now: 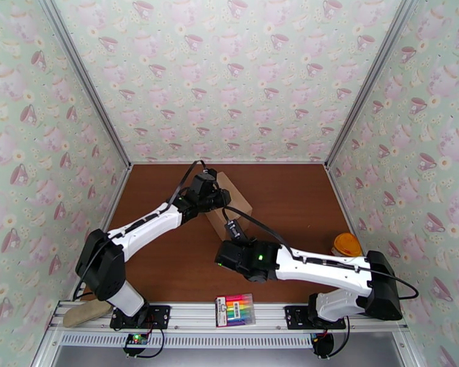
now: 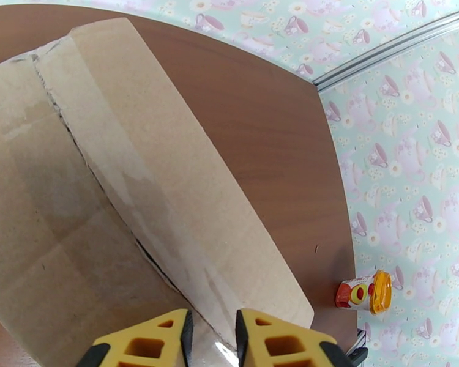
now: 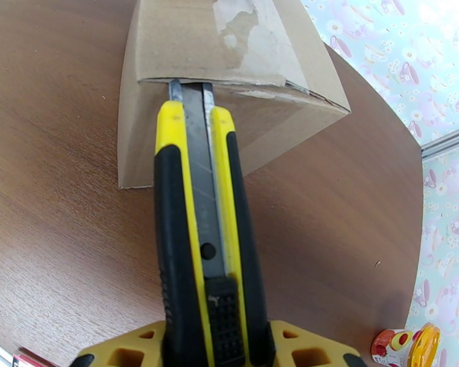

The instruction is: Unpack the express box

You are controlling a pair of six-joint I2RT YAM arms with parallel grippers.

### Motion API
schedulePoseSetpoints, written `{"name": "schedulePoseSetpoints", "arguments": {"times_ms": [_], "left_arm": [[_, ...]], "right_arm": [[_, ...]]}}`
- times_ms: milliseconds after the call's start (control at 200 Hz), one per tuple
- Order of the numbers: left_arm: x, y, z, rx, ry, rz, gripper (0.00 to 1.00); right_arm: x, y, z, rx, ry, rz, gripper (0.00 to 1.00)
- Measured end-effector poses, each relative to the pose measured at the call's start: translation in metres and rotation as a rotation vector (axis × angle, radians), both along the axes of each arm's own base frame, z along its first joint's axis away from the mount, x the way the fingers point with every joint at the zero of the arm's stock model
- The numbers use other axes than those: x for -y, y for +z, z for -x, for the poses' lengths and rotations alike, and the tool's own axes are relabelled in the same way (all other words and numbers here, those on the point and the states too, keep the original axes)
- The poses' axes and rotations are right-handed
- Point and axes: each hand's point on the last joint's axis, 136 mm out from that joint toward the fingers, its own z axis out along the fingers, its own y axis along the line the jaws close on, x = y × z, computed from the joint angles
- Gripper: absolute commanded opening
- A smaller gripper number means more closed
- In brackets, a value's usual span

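The right tool [image 3: 214, 347] is clamping a utility knife [image 3: 196, 240], blade tip meeting the express box [image 3: 229, 50] under its top flap. The left tool [image 2: 212, 337], narrowly parted, is hanging over the seam.

The tan cardboard express box [image 1: 237, 196] lies askew on the table [image 1: 168, 270], flaps shut, seam taped.

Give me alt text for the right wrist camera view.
A yellow-and-black utility knife, clamped between yellow fingers, points its blade tip at the gap under the top flap of the express box. The box sits on a brown table; a small red-and-yellow container lies at lower right.
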Motion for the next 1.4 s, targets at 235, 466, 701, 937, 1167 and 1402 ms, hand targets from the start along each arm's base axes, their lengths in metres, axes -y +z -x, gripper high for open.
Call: {"name": "schedulePoseSetpoints", "arguments": {"times_ms": [235,466,701,937,1167,1402], "left_arm": [[-0.007,-0.002,-0.006,0.002,0.019,0.002,0.28],[-0.011,-0.003,-0.009,0.006,0.029,0.004,0.28],[-0.015,-0.004,-0.011,0.010,0.034,-0.003,0.28],[-0.019,-0.005,-0.014,0.017,0.038,-0.014,0.28],[-0.027,-0.006,-0.019,0.025,0.056,-0.028,0.28],[-0.029,-0.007,-0.019,0.028,0.052,-0.036,0.27]], "right_arm": [[0.003,0.001,0.002,-0.007,-0.014,-0.022,0.00],[0.010,0.006,0.007,-0.016,-0.028,-0.048,0.00],[0.021,0.006,0.011,-0.027,-0.049,-0.053,0.00],[0.033,0.007,0.014,-0.032,-0.069,-0.053,0.00],[0.042,0.008,0.017,-0.039,-0.081,-0.038,0.00],[0.045,0.008,0.018,-0.040,-0.079,-0.025,0.00]]}}
